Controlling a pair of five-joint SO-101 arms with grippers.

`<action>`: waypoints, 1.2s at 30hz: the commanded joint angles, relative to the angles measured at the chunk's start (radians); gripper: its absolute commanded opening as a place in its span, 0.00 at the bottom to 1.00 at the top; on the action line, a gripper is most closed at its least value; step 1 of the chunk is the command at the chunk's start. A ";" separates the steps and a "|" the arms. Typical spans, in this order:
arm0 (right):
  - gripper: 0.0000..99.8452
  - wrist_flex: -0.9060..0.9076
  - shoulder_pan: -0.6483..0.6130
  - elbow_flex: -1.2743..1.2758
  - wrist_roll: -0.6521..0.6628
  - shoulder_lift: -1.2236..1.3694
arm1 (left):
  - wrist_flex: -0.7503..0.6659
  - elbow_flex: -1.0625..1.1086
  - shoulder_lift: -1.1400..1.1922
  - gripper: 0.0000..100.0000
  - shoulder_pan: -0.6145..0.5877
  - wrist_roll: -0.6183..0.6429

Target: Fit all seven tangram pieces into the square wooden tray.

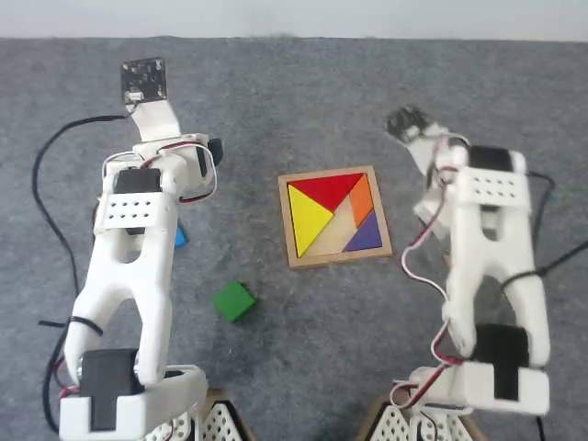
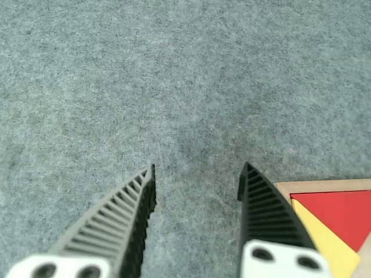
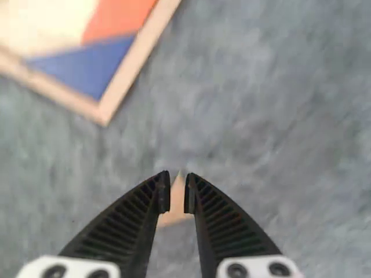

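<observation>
Currently my left gripper (image 2: 197, 174) hangs over the grey carpet (image 2: 174, 69), jaws wide apart, with a corner of the wooden tray (image 2: 313, 185) just beside one finger. My right gripper (image 3: 175, 184) has its jaws almost together, pinching a small tan piece (image 3: 173, 215) near the tray. Inside the tray lie the red piece (image 1: 326, 190), yellow piece (image 1: 308, 220), orange piece (image 1: 362, 197) and blue piece (image 1: 366, 234); a green block (image 1: 234, 300) sits well apart

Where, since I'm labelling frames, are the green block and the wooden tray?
green block (image 1: 234, 300), high view, its top face.
wooden tray (image 1: 340, 258), high view, its near rim.
</observation>
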 commanded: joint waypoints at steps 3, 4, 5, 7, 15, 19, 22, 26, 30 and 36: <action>0.18 -0.045 0.134 0.144 0.152 -0.087 | -0.021 -0.004 -0.009 0.22 0.002 -0.011; 0.20 -0.059 0.153 0.175 0.184 -0.087 | -0.021 -0.004 -0.009 0.22 0.002 -0.011; 0.21 -0.071 0.168 0.204 0.224 -0.087 | -0.021 -0.004 -0.009 0.22 0.003 -0.011; 0.22 -0.087 0.193 0.256 0.315 -0.087 | -0.021 -0.004 -0.009 0.22 0.005 -0.011; 0.22 -0.122 0.200 0.322 0.397 -0.087 | -0.038 0.012 -0.009 0.22 0.008 -0.011; 0.21 -0.142 0.168 0.322 0.282 -0.087 | -0.035 0.002 -0.021 0.22 0.002 -0.011; 0.21 -0.205 0.122 0.322 0.052 -0.090 | 0.072 -0.058 -0.038 0.22 0.002 -0.081; 0.21 -0.262 0.061 0.324 -0.227 -0.087 | 0.233 -0.096 -0.020 0.22 -0.012 -0.126; 0.21 -0.358 -0.002 0.394 -0.345 -0.088 | 0.374 -0.082 0.051 0.22 -0.068 -0.284; 0.21 -0.541 -0.001 0.560 -0.305 -0.122 | 0.459 -0.070 0.172 0.22 -0.160 -0.522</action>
